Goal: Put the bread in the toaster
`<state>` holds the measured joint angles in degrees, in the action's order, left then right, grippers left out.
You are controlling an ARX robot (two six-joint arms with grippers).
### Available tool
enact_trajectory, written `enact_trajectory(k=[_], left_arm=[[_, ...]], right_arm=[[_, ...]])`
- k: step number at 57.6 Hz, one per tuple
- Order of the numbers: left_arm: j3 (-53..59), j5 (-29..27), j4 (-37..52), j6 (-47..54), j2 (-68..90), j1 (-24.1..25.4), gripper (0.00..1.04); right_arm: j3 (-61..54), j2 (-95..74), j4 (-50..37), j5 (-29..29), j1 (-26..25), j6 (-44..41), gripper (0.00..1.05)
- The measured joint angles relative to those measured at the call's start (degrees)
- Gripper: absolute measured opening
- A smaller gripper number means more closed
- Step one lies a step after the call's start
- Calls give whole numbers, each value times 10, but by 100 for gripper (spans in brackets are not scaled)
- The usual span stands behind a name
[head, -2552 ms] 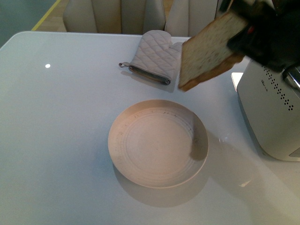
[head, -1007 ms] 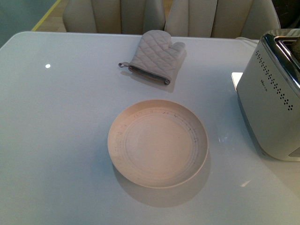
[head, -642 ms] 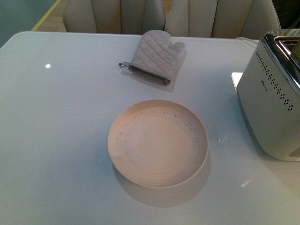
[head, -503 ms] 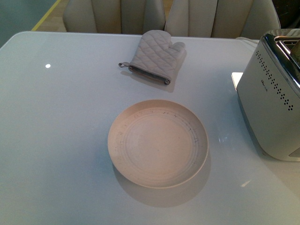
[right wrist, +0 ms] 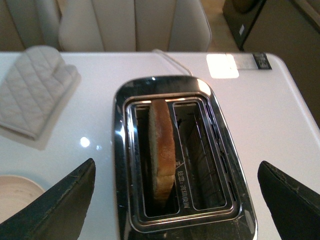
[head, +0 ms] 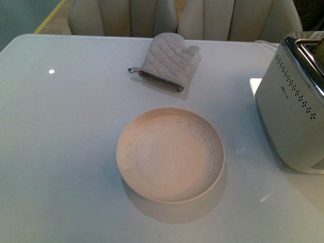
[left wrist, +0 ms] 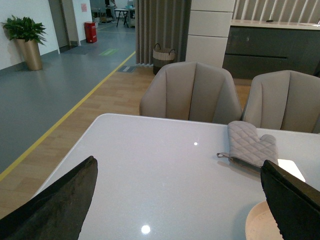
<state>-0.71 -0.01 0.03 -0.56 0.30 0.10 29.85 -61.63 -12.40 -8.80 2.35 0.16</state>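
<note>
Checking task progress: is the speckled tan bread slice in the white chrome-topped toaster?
In: the speckled tan bread slice stands on edge inside one slot of the white chrome-topped toaster.

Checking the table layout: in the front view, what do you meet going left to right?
Plate → oven mitt → toaster, with the bread poking from its top at the right edge.

Left gripper (left wrist: 177,200) — jaws spread wide, nothing held. Right gripper (right wrist: 177,192) — jaws spread wide, nothing held.

Open-plan showroom-like dining area: chairs (left wrist: 192,92), dark counter (left wrist: 272,47), potted plant (left wrist: 26,37).
</note>
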Motion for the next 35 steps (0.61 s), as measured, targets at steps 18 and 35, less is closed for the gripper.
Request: enact_trajectory(k=[18,35], left_arm=[[0,0,0,0,0,0,97],[0,0,0,0,0,0,97]], right_arm=[[-166,84,-271,87,-21,0,41],[-229,173,-245,87,-22,0,2]])
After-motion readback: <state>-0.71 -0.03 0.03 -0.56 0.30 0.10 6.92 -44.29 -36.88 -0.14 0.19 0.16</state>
